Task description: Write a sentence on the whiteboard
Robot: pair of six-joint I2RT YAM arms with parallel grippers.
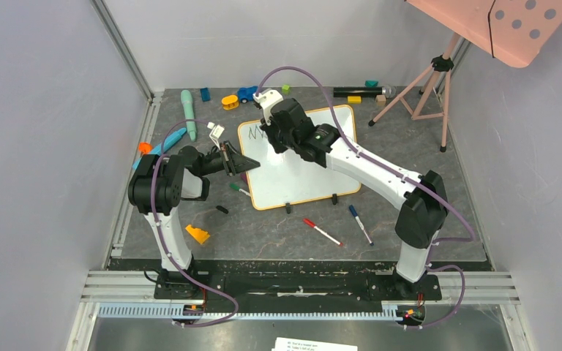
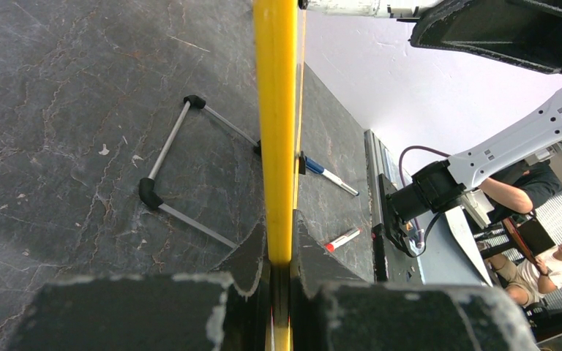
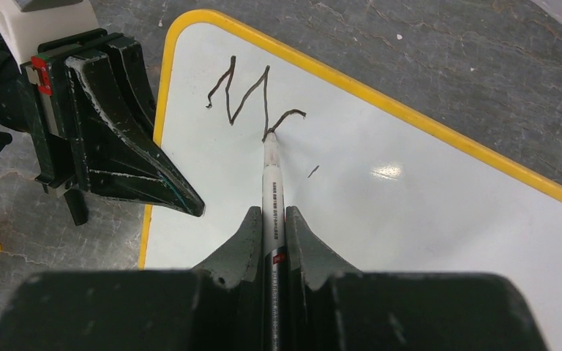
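The whiteboard (image 1: 315, 172) stands at a slant on the dark table with its orange frame and two black feet. It also shows in the right wrist view (image 3: 410, 219). My left gripper (image 1: 252, 165) is shut on the board's left frame edge (image 2: 276, 131). My right gripper (image 1: 272, 139) is shut on a white marker (image 3: 272, 190) whose tip touches the board. The sentence (image 3: 252, 99) stands as an "M" and a short stroke at the board's top left corner.
A red-capped marker (image 1: 322, 231) and a blue-capped marker (image 1: 360, 224) lie in front of the board. A green marker (image 1: 239, 189) lies at its left edge. Toys (image 1: 189, 113) sit at the back left, a yellow piece (image 1: 197, 234) near left, a pink tripod (image 1: 424, 84) back right.
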